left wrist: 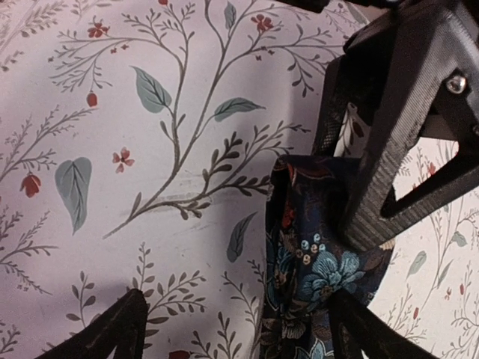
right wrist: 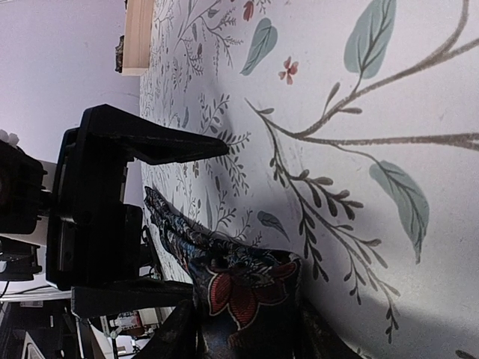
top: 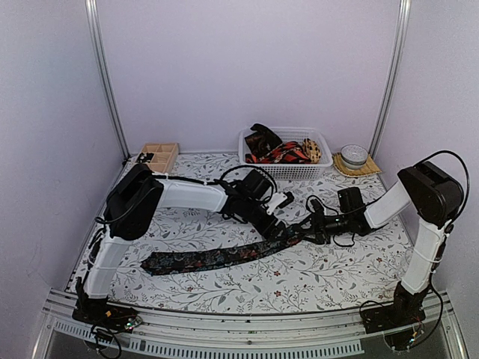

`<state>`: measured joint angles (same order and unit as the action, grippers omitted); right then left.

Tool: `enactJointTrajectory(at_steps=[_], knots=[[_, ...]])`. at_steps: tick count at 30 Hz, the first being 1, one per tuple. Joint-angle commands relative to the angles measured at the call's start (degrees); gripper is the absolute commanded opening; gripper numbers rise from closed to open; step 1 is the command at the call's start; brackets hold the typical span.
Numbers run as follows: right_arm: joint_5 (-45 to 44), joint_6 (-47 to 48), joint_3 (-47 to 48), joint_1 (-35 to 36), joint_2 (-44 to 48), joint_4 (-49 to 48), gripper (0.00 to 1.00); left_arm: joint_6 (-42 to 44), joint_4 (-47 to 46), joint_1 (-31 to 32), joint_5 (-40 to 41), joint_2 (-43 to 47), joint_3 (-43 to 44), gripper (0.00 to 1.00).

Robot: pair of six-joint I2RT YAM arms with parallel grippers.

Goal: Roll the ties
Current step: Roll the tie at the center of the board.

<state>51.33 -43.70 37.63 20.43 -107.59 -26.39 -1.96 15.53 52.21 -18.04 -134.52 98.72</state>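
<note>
A dark floral tie lies stretched across the table, its wide end at the left and its narrow end folded up near the middle. My right gripper is part open around that folded end, with a finger on each side of the fabric. My left gripper faces it, open wide. The fold sits just inside its right-hand finger, and the right gripper's finger shows above it. From the top, the left gripper and the right gripper meet over the tie's end.
A white mesh basket at the back holds more ties. A wooden tray sits at the back left. A small bowl on a mat stands at the back right. Metal posts flank the table.
</note>
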Motion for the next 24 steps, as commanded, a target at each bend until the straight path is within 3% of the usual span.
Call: enactJointTrajectory(at_steps=[1,3,12,24], knots=[[-1.86,0.04,-1.36,0.76,3.14,2.05,0.44,-0.14,5.59,0.61,2.28,-3.51,-0.11,0.79],[-2.17,0.07,-1.28,0.83,3.22,2.43,0.44,0.06,6.05,0.7,1.84,-3.56,-0.02,0.76],[-2.02,-0.27,-0.94,1.06,3.7,2.54,0.47,0.11,4.84,1.32,-0.88,-0.93,-2.02,0.8],[-3.77,0.57,-0.02,4.92,1.85,3.89,0.45,-1.73,4.18,2.37,0.33,-3.37,-0.68,0.77]])
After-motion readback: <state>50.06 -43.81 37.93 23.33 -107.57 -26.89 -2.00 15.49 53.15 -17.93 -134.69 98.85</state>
